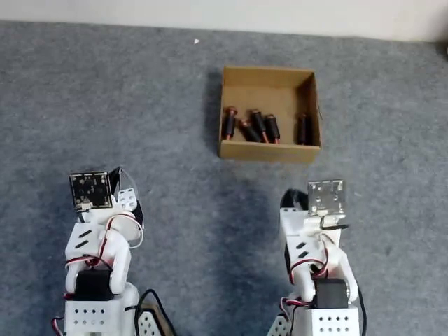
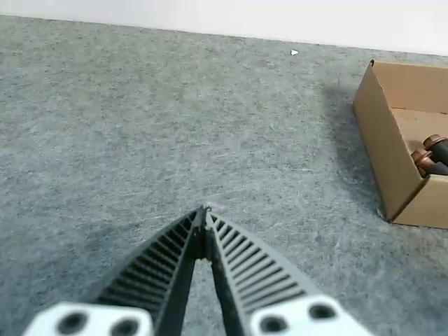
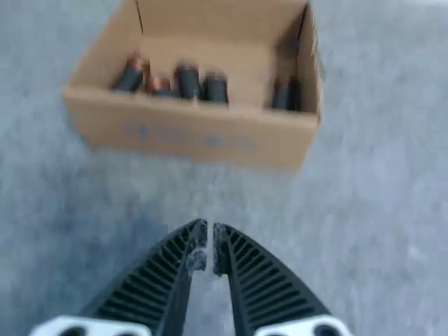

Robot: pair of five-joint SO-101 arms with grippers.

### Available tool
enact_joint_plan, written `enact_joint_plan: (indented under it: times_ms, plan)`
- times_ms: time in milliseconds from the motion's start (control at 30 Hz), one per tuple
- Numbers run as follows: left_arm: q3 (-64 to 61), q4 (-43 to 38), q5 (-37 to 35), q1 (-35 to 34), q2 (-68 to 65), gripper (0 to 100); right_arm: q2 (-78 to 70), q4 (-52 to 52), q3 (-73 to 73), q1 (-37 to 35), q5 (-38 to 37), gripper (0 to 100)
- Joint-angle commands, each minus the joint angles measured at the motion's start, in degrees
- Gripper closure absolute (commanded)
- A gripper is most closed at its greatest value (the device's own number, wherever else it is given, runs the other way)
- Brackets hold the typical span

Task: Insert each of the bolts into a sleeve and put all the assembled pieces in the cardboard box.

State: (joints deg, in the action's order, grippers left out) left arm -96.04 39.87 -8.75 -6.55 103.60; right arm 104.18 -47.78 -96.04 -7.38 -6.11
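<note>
Left tool (image 2: 204, 212) and right tool (image 3: 208, 229) both clenched empty, five pieces (image 1: 260, 127) in the box (image 1: 269, 152) at twelve o'clock on my tabletop (image 1: 175, 210), and I reckon a careless forward swing could clip its near wall and shove it.

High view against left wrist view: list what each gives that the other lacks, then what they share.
High view: the left arm and right arm from above, and the whole cardboard box with five assembled pieces inside. Left wrist view: the left pincer close up, shut, above the carpet. Shared: the box, pieces in it, the carpet, a white speck near the wall.
</note>
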Motion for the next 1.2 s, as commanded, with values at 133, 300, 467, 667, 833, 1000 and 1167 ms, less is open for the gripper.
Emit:
enact_joint_plan:
  times_ms: [133, 300, 467, 667, 833, 1000, 1167]
  plan:
    - [-1.10, 11.96, 0.62, -0.84, 0.31, 99, 1.10, -9.98, -6.37, 0.75, 0.09, 99.3]
    - [-1.10, 22.24, 0.62, -1.01, 0.31, 99, 1.10, -17.80, -6.37, 0.75, 0.18, 99.3]
    - [-1.10, 30.24, 0.62, -1.01, 0.31, 99, 1.10, -24.04, -6.37, 0.75, 0.09, 99.3]
    - [-1.10, 35.78, 0.62, -1.01, 0.31, 99, 1.10, -23.87, -6.37, 0.66, 0.09, 99.3]
    - [-1.10, 35.78, 0.62, -1.01, 0.31, 99, 1.10, -23.87, -6.37, 0.66, 0.09, 99.3]
    - [-1.10, 35.78, 0.62, -1.01, 0.31, 99, 1.10, -23.87, -6.37, 0.66, 0.09, 99.3]
    - [-1.10, 35.78, 0.53, -1.01, 0.31, 99, 1.10, -23.87, -6.37, 0.66, 0.09, 99.3]
